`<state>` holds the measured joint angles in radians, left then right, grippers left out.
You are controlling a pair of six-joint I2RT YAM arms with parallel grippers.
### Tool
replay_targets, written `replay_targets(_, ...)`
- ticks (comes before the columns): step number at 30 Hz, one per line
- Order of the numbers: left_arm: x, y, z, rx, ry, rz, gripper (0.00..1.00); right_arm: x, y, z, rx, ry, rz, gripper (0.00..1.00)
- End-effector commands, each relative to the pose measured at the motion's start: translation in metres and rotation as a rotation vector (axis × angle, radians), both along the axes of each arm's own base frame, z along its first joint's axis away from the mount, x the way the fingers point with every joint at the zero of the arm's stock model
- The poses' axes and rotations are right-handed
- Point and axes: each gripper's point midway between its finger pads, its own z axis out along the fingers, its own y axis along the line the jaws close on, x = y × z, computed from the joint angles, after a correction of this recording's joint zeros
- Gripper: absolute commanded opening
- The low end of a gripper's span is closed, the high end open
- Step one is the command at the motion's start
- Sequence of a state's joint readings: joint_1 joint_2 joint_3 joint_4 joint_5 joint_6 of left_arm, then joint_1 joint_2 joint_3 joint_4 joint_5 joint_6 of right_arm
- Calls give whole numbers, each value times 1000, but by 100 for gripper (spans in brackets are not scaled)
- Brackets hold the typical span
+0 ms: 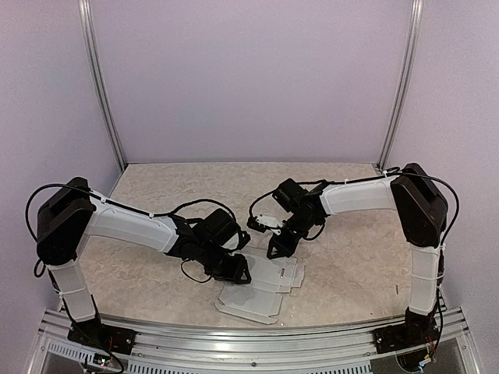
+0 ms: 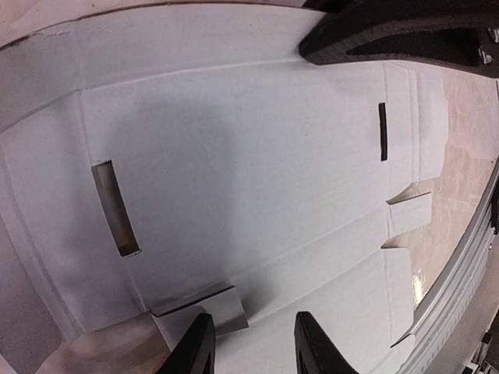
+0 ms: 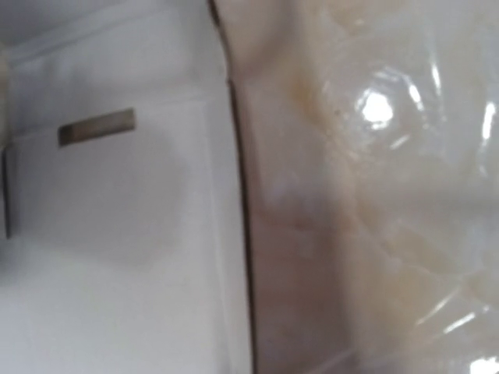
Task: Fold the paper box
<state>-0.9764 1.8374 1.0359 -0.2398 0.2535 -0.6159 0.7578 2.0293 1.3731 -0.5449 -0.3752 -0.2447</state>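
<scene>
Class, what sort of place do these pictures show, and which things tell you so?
Probably a robotics lab work cell: a left arm and a right arm bolted to a metal rail at the table edge, plain walls with metal posts enclosing it, and a flat paper box blank.

The paper box [image 1: 259,298] is a pale grey-white card blank, still unfolded, lying flat (or very nearly so) on the tabletop [image 1: 156,187] near the middle of its near edge. Crease lines, small side flaps and narrow dark slots mark its surface.
</scene>
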Motion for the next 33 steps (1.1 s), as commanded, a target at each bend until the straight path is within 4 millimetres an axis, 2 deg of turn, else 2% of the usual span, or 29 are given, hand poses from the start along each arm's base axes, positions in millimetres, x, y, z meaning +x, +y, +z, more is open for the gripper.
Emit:
replay_targets(1, -18, 24, -37, 129, 18, -46, 35, 6, -3, 13, 11, -19, -4, 7)
replay_targets(7, -10, 14, -25, 94, -39, -63, 35, 6, -5, 9, 0, -20, -3, 0)
replay_targets(16, -9, -6, -2, -27, -88, -108, 34, 6, -6, 7, -2, -26, -6, 0)
replay_targets(24, -17, -15, -3, -86, -61, -154, 33, 7, -7, 6, -9, -33, -8, 0)
replay_targets(29, -11, -7, -15, -27, -57, -139, 35, 9, -9, 7, -14, -49, -7, 0)
replay_targets(31, -10, -9, 1, -63, -107, -165, 38, 11, -10, 8, -19, -66, -7, 0)
replay_targets(33, -4, -12, 37, -119, -199, -182, 42, 12, -10, 11, -19, -82, -5, 0)
